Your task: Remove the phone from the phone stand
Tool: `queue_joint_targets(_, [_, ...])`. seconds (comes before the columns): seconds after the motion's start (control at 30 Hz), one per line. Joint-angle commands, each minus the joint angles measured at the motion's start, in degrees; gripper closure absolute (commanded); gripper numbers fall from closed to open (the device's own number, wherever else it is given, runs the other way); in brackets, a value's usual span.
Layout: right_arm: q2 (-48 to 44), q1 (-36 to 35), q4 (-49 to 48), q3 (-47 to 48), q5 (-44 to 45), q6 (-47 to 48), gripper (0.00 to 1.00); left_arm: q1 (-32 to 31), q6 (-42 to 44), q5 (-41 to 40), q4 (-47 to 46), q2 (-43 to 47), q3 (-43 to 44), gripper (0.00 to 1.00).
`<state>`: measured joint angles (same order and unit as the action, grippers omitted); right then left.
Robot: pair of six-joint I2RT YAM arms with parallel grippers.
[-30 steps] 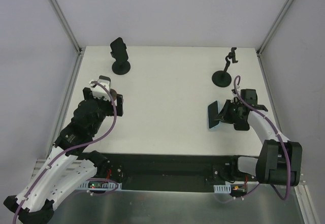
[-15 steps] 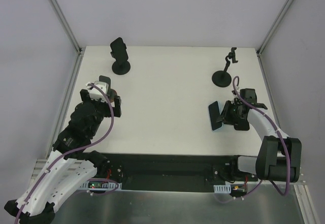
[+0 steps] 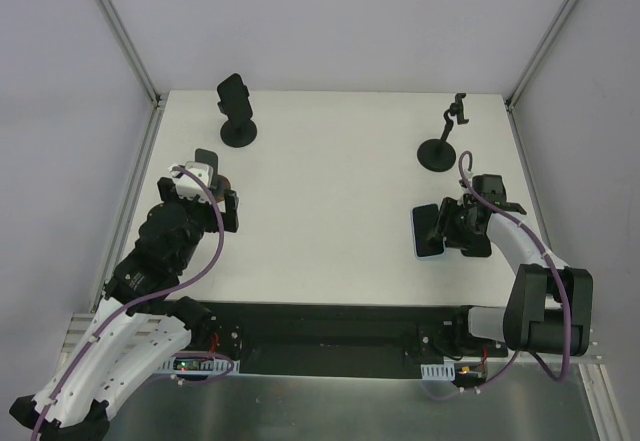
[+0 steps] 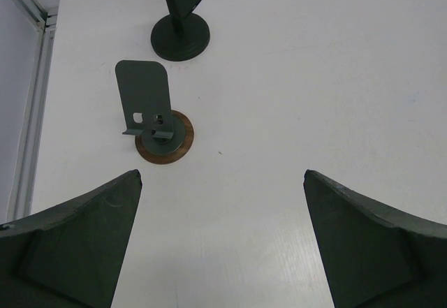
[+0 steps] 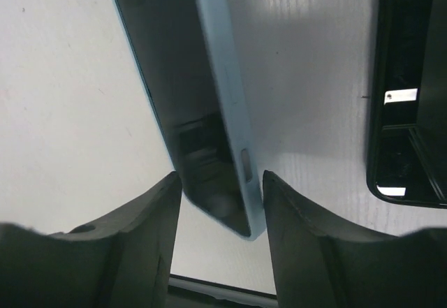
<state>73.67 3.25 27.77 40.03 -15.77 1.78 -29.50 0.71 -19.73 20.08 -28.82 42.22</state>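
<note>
The phone (image 3: 427, 229), in a light blue case, lies on the white table at the right, off any stand. My right gripper (image 3: 450, 226) straddles its near end. In the right wrist view the phone (image 5: 202, 98) sits between the parted fingers of the right gripper (image 5: 222, 181), with a gap on the left side. An empty clamp-top phone stand (image 3: 440, 146) rises behind it. My left gripper (image 3: 210, 196) is wide open over bare table. Just beyond it stands an empty phone stand (image 4: 150, 105) on a brown round base.
A black stand (image 3: 238, 111) carrying a dark slab is at the back left, also seen in the left wrist view as the black stand (image 4: 179, 32). A glossy black flat object (image 5: 408, 91) lies right of the phone. Frame rails edge the table.
The right gripper's fingers have spread apart and the phone has dropped from a tilted pose to lie flat. The left arm has edged slightly to the front and left.
</note>
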Motion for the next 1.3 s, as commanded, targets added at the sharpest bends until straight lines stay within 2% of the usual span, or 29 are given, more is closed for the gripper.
queue_joint_targets(0.0, [-0.28, 0.27, 1.23, 0.66, 1.53, -0.02, 0.43, 0.93, -0.27, 1.09, -0.65, 0.52, -0.38, 0.01])
queue_joint_targets(0.13, [-0.37, 0.01, 1.23, 0.84, 2.93, 0.06, 0.27, 1.28, -0.27, 1.35, -0.74, 0.87, -0.47, 0.01])
queue_joint_targets(0.17, [-0.46, -0.52, 1.15, 1.01, 3.37, 0.06, 0.19, 1.37, -0.36, 1.27, -0.57, 0.87, -0.47, 0.01])
queue_joint_targets(0.23, [-0.63, -1.31, 1.5, 1.36, 5.22, 0.24, 0.1, 1.55, -0.36, 1.71, -0.65, 0.87, -0.47, 0.01])
queue_joint_targets(0.27, [-0.72, -2.36, 1.5, 1.89, 6.09, 0.5, 0.02, 1.72, -0.36, 1.88, -0.65, 0.78, -0.47, 0.01])
queue_joint_targets(0.3, [-0.89, -2.89, 1.76, 2.24, 8.1, 0.59, 0.0, 1.64, -0.36, 1.97, -0.65, 0.78, -0.47, 0.01])
queue_joint_targets(0.33, [-0.98, -3.07, 1.94, 2.59, 9.08, 0.94, 0.03, 1.9, -0.36, 2.06, -0.65, 0.78, -0.47, 0.01])
queue_joint_targets(0.53, [2.35, -10.34, 4.04, 7.6, 15.41, 2.79, 0.04, 2.34, -0.53, 2.59, -0.74, 0.69, -0.47, 0.01])
queue_joint_targets(0.63, [5.69, -13.6, 5.19, 10.06, 21.47, 3.75, 0.04, 2.6, -0.62, 2.59, -0.65, 0.78, -0.47, 0.01])
queue_joint_targets(0.87, [13.51, -16.16, 5.36, 13.23, 21.48, 4.02, 0.04, 2.78, -0.54, 2.59, -0.65, 0.69, -0.56, 0.01])
queue_joint_targets(1.17, [17.73, -17.75, 5.72, 14.64, 22.35, 4.11, 0.01, 3.13, -0.62, 2.94, -0.65, 0.43, -0.56, 0.01])
queue_joint_targets(1.27, [18.18, -17.75, 5.72, 14.46, 24.72, 4.11, 0.12, 3.22, -0.62, 3.29, -0.65, 0.34, -0.56, 0.01])
